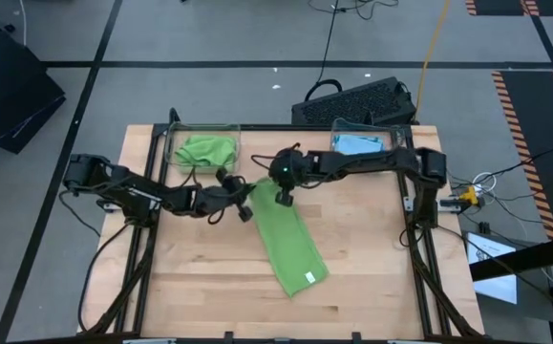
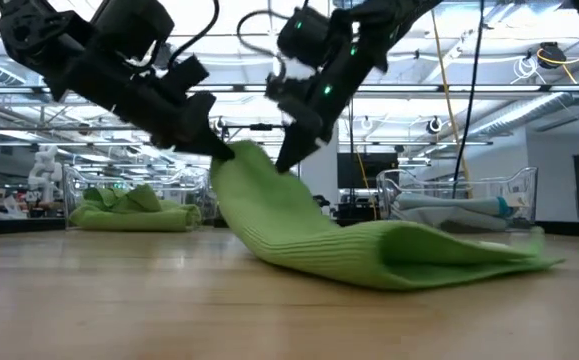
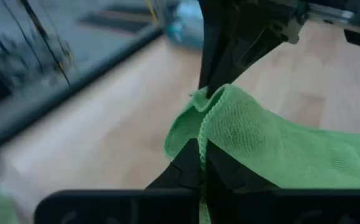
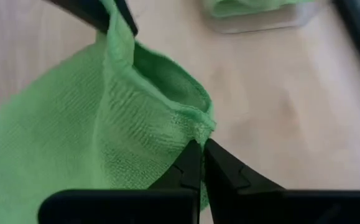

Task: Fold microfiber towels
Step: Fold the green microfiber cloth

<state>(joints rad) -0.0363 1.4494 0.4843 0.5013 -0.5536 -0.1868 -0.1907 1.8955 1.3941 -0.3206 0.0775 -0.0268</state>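
A lime green microfiber towel (image 1: 290, 244), folded into a long strip, runs from the table's middle toward the near edge. Its far end is raised off the wood and its near end (image 2: 469, 255) lies on the table. My left gripper (image 1: 244, 203) is shut on the raised end's left corner. My right gripper (image 1: 283, 198) is shut on its right corner, a hand's width away. The towel's edge sags between the two grippers. My left gripper pinches the hemmed edge (image 3: 203, 134) at the left corner of the towel's far end between its two fingers, slanting down from the table's left. That corner is lifted clear; the cloth slopes down from it to the table. My right gripper pinches the hemmed corner (image 4: 203, 129) on the right of the towel's far end between its two fingertips, slanting down from the table's right and far side. The corner is held clear of the table, and the cloth bunches in a fold just behind the fingers.
A clear bin (image 1: 173, 153) with green towels (image 1: 204, 150) stands at the far left of the table. A second clear bin (image 1: 338, 129) with light blue towels (image 1: 360, 144) stands at the far right. A black case (image 1: 357, 100) lies beyond the far edge. Bare wood spreads left, right and near.
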